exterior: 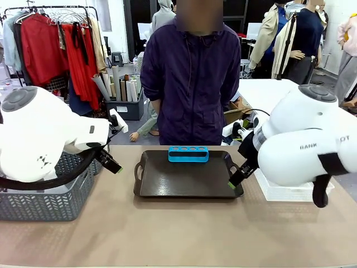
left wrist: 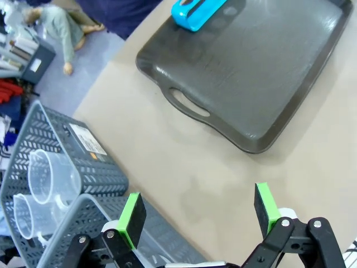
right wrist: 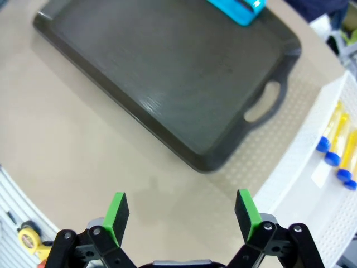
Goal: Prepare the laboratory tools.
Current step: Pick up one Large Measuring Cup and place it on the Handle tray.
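One tray (exterior: 184,181), one blue rack (exterior: 188,154)

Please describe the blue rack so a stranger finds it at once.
Find the dark tray in the middle of the table. At its far edge, near the person, stands the small blue rack, the tray's only item, with a row of empty round holes.

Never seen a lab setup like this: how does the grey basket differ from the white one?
The grey basket is dark with tall mesh walls; the white basket is pale and low. The grey basket holds clear beakers; the white basket holds yellow tubes with blue caps. Both sit on the table beside the tray, on opposite sides.
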Tool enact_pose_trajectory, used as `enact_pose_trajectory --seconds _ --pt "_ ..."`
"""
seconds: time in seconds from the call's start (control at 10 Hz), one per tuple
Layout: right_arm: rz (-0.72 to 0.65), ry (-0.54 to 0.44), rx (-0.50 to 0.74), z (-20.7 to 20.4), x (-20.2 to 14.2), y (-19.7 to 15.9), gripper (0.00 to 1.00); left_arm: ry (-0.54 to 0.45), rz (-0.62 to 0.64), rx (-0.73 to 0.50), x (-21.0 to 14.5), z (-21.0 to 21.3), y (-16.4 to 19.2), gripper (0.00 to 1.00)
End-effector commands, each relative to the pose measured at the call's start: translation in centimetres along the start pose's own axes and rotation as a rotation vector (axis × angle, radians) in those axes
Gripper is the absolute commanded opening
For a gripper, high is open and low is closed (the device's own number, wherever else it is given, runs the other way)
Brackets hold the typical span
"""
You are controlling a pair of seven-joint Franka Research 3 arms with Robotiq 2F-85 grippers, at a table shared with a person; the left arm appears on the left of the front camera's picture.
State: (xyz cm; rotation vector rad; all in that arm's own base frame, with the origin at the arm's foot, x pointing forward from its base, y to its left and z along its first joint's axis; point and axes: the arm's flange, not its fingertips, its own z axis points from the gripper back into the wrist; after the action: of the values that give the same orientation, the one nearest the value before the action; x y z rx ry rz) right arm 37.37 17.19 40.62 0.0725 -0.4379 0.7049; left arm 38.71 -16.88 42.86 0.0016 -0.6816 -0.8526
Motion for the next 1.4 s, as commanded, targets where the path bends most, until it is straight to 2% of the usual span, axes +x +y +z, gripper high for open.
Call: enact_pose_trajectory --seconds 0.0,0.3,0.5,0.8,0.9,1.0,1.1,1.3 --pt "0.027 -0.041 0.08 1.5 1.3 -1.1 1.0 -0.043 -0.068 -0.041 -1.2 1.8 1.3 1.0" --pt "0.078 -0.091 0.129 4.4 3.7 -2.3 1.0 -0.111 -0.183 -0.036 -2.3 5.1 2.0 1.0" --pt "0.07 -0.141 0.136 6.5 4.9 -4.0 1.0 -0.138 -0.199 -0.004 -4.2 6.9 2.5 1.0" --pt "0.013 -0.195 0.087 8.2 5.8 -7.4 1.0 -0.102 -0.184 0.058 -5.6 8.5 3.4 1.0" --pt "0.001 -0.209 0.094 8.4 5.8 -8.1 1.0 -0.11 -0.184 0.075 -5.6 8.3 3.5 1.0" --pt "-0.011 -0.233 0.108 8.3 5.8 -8.3 1.0 -0.132 -0.179 0.038 -1.1 8.0 6.2 1.0" --pt "-0.004 -0.178 0.066 8.9 5.6 -7.1 1.0 -0.132 -0.179 0.038 -1.1 8.0 6.2 1.0" --pt "-0.004 -0.178 0.066 8.9 5.6 -7.1 1.0 -0.132 -0.179 0.038 -1.1 8.0 6.2 1.0"
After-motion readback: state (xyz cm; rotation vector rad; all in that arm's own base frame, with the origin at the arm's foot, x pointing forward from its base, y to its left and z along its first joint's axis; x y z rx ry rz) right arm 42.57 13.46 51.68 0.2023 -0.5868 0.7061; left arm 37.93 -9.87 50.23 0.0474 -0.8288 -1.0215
